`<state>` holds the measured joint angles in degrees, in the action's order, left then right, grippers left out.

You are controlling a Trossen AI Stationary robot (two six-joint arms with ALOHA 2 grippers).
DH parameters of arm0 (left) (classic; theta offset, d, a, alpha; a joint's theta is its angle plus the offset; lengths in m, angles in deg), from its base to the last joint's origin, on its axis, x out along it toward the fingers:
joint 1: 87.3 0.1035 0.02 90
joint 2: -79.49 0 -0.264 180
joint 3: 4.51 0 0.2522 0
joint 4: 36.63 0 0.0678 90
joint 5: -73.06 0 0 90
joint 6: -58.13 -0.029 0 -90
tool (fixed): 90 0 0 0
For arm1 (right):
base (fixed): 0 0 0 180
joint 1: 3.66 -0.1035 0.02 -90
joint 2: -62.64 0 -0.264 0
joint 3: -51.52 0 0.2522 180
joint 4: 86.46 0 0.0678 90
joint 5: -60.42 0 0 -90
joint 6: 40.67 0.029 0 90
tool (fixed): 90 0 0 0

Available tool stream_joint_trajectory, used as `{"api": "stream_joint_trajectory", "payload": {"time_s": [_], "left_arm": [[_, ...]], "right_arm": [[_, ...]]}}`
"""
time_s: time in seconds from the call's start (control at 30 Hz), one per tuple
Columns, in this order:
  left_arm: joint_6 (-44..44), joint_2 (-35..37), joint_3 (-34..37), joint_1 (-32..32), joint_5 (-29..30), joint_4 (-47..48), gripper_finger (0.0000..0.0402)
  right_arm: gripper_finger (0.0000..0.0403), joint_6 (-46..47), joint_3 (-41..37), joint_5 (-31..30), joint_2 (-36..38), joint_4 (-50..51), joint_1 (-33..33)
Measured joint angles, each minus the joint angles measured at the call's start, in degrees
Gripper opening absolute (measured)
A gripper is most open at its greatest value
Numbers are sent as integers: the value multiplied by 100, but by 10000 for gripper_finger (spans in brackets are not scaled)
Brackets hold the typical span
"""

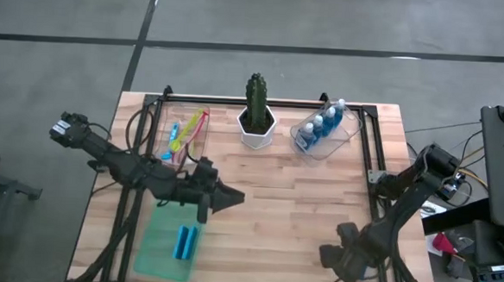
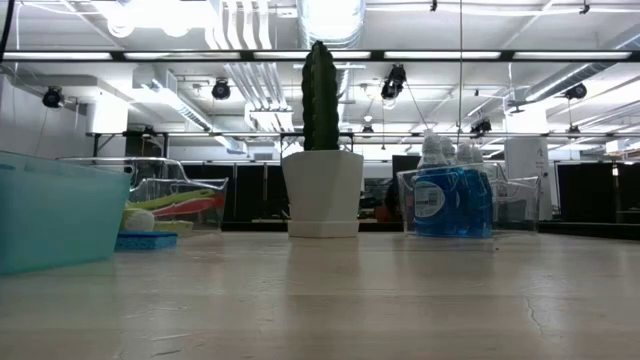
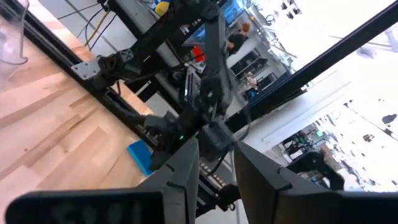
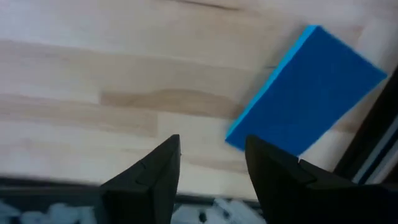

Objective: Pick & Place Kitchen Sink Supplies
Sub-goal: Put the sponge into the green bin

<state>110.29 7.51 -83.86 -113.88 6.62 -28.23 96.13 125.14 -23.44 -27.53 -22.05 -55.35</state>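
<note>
Risk is judged at the desk [image 1: 300, 204] edge, where the right gripper [image 4: 211, 163], spread and empty, could nudge the nearby sponge [image 4: 314, 87] off; the left gripper [image 3: 216, 165] is spread.

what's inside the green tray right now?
The green tray holds teal-blue sponges, apparently two, side by side. The left gripper hovers just beyond its far corner. In the low view the tray wall hides the contents.

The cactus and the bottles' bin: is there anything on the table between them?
No. In the high view, only bare wood lies between the cactus and the bin of bottles.
</note>
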Motion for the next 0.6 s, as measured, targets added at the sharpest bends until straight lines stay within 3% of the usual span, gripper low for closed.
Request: {"api": "stream_joint_trajectory", "payload": {"time_s": [0.6], "left_arm": [[2, -7, -9, 39, -180, -62, 94]], "right_arm": [[133, -53, -151, 498, -1124, -160, -217]]}}
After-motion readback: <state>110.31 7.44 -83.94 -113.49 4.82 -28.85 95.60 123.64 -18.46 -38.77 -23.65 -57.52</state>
